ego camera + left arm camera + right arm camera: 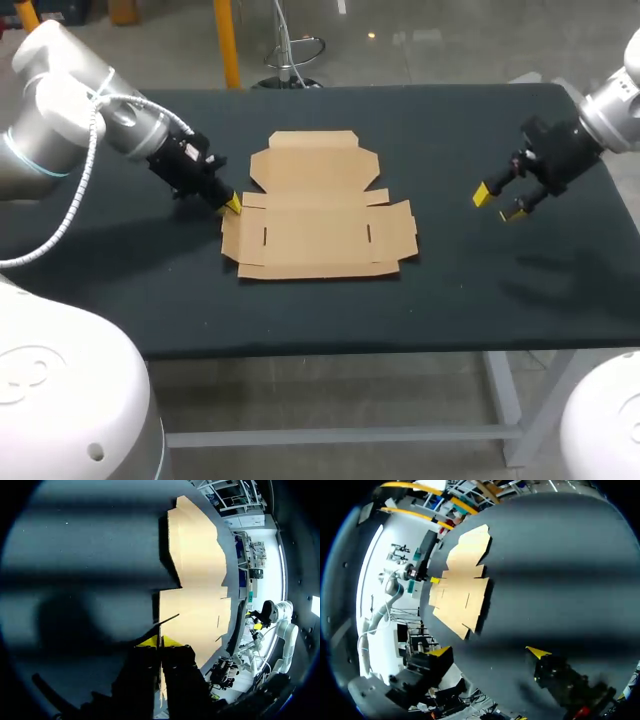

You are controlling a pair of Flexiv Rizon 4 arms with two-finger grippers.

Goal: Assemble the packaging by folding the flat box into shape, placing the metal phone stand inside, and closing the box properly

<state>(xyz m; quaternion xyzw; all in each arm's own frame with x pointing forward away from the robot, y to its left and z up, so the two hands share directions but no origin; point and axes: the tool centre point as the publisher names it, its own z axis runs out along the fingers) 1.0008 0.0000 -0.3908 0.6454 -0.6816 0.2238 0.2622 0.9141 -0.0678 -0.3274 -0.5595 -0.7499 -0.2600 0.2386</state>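
Two yellow fingertips (pixel 149 641) of the left gripper (pixel 160 641) are pressed almost together, with a thin edge of the flat box (pixel 197 585) running up between them, so the claw is pinching the cardboard from both sides. From above, the left gripper (pixel 232 204) sits low at the left-hand edge of the flat box (pixel 320 205), where a side flap meets the middle panel, and the left arm (pixel 100 110) slants down to it from the table's far left corner. The tan sheet spreads out ahead of the fingers, unfolded on the dark table (pixel 480 290). Its wide panel with two short slots lies nearer the robot, and a second panel with notched corners lies on the far side. The right gripper (pixel 489 652) is spread wide, its two tips well apart with only dark table (pixel 560 555) between them. In the head view the right gripper (pixel 498 203) hangs above the cloth well to the right of the cardboard, touching nothing, and the right arm (pixel 610 105) comes in from the far right. From the right wrist the flat box (pixel 462 587) lies well ahead of the open fingers, with the left gripper (pixel 435 580) at its far edge.
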